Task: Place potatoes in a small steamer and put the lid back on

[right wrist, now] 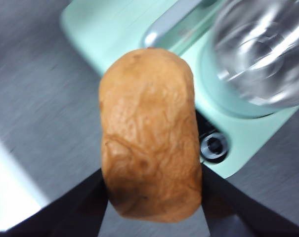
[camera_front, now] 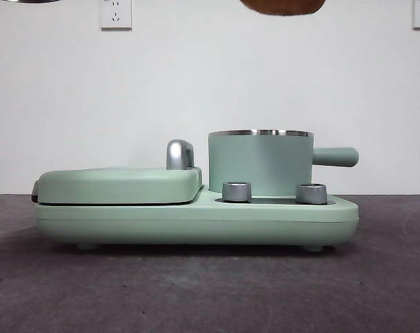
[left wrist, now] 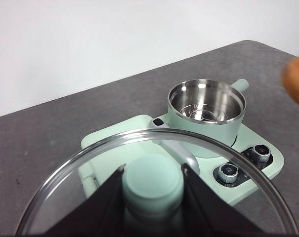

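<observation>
The small steamer (camera_front: 260, 163) stands open on the right of the mint-green cooker, its handle pointing right; its steel inside shows empty in the left wrist view (left wrist: 206, 106). My left gripper (left wrist: 152, 178) is shut on the knob of the glass lid (left wrist: 65, 168) and holds it high above the cooker; only the lid's rim (camera_front: 29, 1) shows at the front view's top left. My right gripper (right wrist: 151, 185) is shut on the orange-brown potato (right wrist: 149, 133), high above the cooker near the steamer. The potato shows at the front view's top edge (camera_front: 282, 6) and at the left wrist view's edge (left wrist: 296, 84).
The flat hinged griddle (camera_front: 119, 184) with its chrome handle (camera_front: 180, 154) fills the cooker's left half. Two steel dials (camera_front: 237, 191) sit on the cooker base (camera_front: 196, 222) in front of the steamer. Dark grey table, white wall with sockets (camera_front: 115, 12) behind.
</observation>
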Robot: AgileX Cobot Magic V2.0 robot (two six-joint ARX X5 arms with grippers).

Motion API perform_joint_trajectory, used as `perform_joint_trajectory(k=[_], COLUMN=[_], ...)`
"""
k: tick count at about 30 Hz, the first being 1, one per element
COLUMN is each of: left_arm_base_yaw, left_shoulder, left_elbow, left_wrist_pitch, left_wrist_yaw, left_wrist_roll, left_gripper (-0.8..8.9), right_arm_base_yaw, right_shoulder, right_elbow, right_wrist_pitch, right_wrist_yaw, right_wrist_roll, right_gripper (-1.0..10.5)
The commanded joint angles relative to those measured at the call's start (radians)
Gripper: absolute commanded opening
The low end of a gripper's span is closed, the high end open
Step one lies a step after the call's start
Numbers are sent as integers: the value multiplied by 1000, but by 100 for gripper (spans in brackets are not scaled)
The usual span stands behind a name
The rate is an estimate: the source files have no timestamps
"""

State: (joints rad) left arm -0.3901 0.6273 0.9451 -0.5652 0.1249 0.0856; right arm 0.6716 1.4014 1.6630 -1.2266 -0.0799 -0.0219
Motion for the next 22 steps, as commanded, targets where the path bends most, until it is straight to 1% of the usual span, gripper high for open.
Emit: perform_joint_trajectory(k=[1, 5, 11, 17, 22], left_arm_base_yaw=[-2, -2, -2, -2, -2], left_shoulder=[0, 0, 0, 0, 0], left_elbow=[14, 14, 14, 14, 14], left_wrist_pitch=[34, 34, 34, 34, 34], left_wrist_yaw=[-3, -3, -3, -3, -3], left_wrist_roll=[3, 3, 3, 1, 2], left_gripper=[15, 15, 15, 15, 15], right_arm_base_yaw=[-42, -106, -163, -202, -232], right_shoulder=[94, 228, 398, 506, 575], right_elbow=[89, 205, 330, 355, 355], right_wrist_pitch=[-3, -1, 3, 86, 119], right_wrist_yaw=[2, 2, 2, 2, -1], right_wrist_roll=[-54, -102, -158, -182, -182], right_gripper=[255, 255, 255, 255, 255])
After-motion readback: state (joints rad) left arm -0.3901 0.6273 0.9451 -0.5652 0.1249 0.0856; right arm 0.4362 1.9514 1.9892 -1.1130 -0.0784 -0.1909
